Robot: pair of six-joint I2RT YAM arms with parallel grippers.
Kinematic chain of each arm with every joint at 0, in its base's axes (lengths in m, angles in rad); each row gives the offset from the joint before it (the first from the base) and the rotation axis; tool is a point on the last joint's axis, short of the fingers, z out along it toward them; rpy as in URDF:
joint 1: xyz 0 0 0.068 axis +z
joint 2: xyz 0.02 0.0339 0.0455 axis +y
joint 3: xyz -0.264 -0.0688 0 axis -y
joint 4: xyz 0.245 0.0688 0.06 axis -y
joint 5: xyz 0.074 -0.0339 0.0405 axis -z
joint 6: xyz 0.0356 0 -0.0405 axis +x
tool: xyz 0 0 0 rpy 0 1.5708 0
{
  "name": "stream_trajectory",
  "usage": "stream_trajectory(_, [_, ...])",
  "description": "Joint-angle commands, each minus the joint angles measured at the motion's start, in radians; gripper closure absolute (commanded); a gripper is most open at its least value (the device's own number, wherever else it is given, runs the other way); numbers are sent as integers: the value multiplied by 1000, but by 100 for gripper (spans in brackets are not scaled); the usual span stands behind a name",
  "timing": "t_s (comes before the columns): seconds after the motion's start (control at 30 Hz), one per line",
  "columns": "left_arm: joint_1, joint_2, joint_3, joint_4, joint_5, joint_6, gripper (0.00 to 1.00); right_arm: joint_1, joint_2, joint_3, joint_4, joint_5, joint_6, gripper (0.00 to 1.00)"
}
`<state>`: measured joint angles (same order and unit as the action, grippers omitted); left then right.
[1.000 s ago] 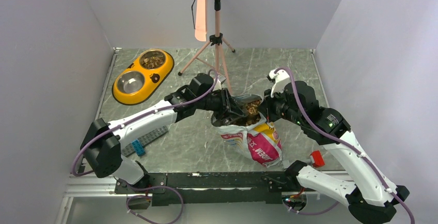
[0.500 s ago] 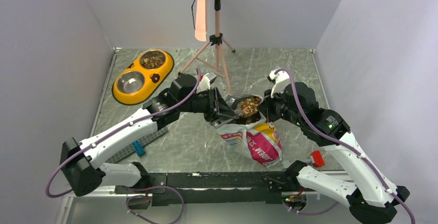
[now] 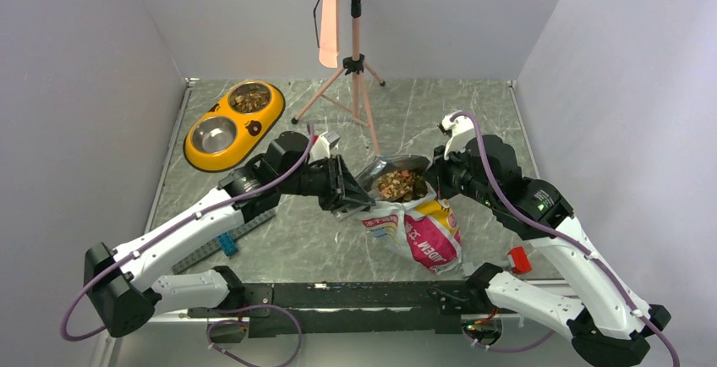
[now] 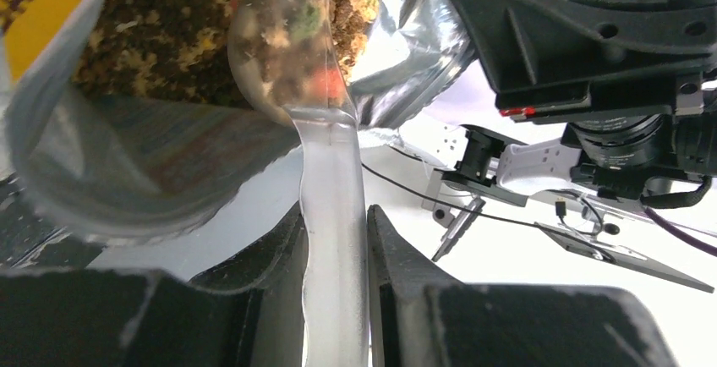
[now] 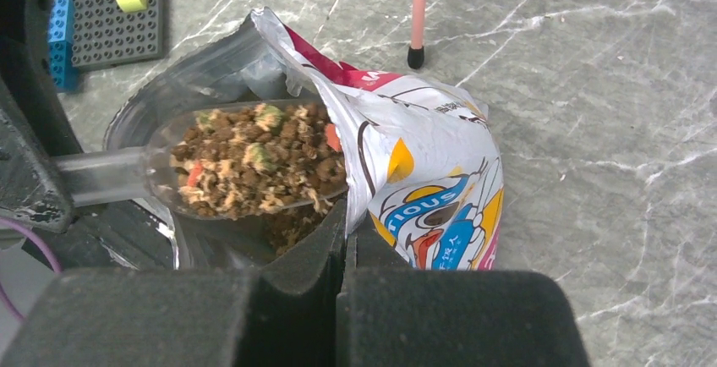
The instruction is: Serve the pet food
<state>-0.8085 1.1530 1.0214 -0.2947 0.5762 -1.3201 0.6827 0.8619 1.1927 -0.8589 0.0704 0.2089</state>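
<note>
The left gripper (image 4: 335, 244) is clamped narrowly on the clear handle of a scoop (image 4: 328, 160). Just ahead of its fingers, the scoop's bowl is heaped with pet food (image 5: 254, 160) and sits in the mouth of the open bag (image 5: 423, 189). The right gripper (image 5: 342, 244) is closed tight on the bag's rim. Well beyond the left gripper sits a yellow dish (image 3: 250, 133).

Brown-tan pet food (image 5: 254, 164), yellow dish (image 3: 232, 116)

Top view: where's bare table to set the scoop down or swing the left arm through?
Free: far-right marble between tripod and right wall; near strip between brick plate and bag. Crowded: centre, where left gripper and right gripper meet at the bag mouth, and the dish corner.
</note>
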Motion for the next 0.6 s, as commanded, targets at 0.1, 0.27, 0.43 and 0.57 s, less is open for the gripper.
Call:
stream_trajectory(0.1, [-52, -8, 260, -435, -168, 231, 100, -2, -31, 47, 84, 80, -17, 100])
stream_trajectory(0.27, [-21, -81, -9, -77, -52, 107, 100, -2, -27, 37, 96, 80, -9, 100])
stream_trajectory(0.43, [-11, -158, -95, 68, -64, 47, 100, -2, -25, 44, 92, 81, -8, 100])
stream_trajectory(0.57, [-2, -182, -112, 82, -51, 38, 100, -1, -26, 43, 86, 81, -12, 100])
